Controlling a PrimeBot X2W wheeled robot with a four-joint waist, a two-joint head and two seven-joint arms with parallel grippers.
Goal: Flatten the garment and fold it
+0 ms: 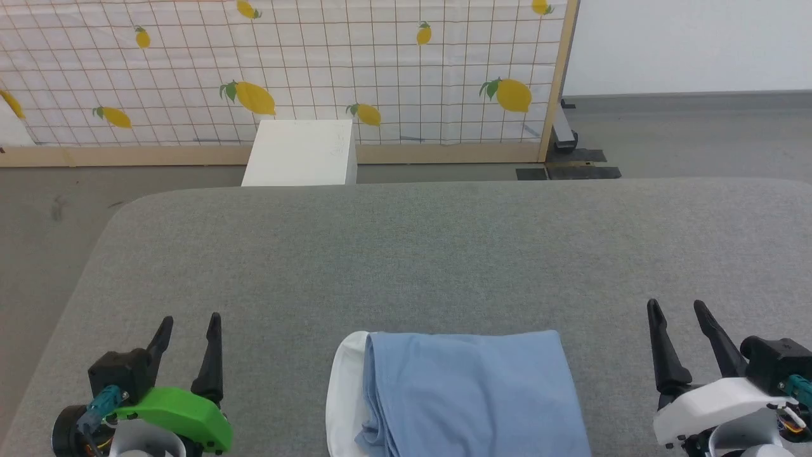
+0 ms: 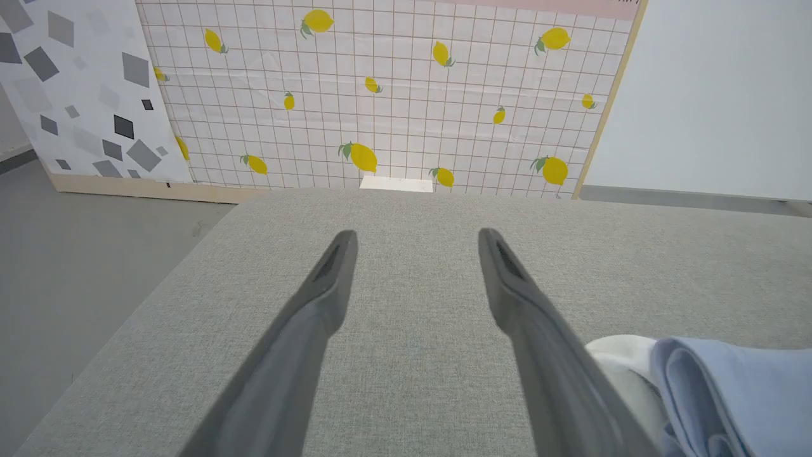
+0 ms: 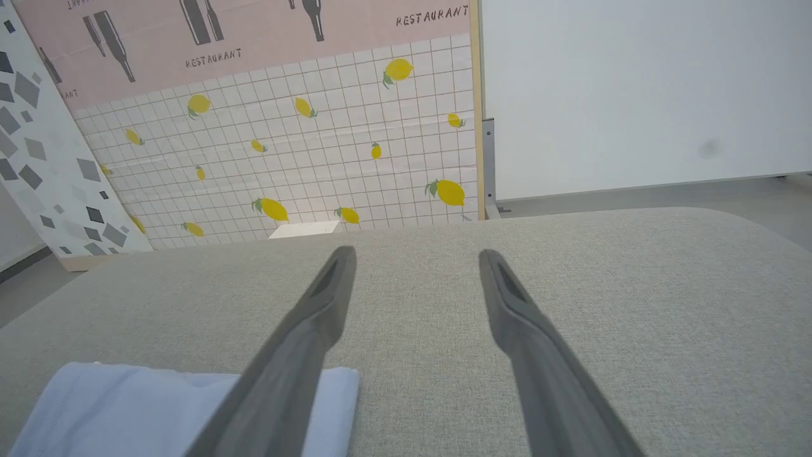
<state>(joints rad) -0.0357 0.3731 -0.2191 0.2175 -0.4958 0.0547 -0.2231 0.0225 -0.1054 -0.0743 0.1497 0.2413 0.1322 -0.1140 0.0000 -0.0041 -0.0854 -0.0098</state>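
Head view: the garment is lying folded at the near edge of the grey padded table, mid-width, with white lining showing on its left. The left gripper is sitting toward the near left corner and the right gripper toward the near right, both clear of the cloth.
Left wrist view: the fingers are standing wide apart, gripping nothing.
Right wrist view: the fingers are likewise spread and empty.

Garment: soft matt cloth. Table: grey woven fabric, matt.
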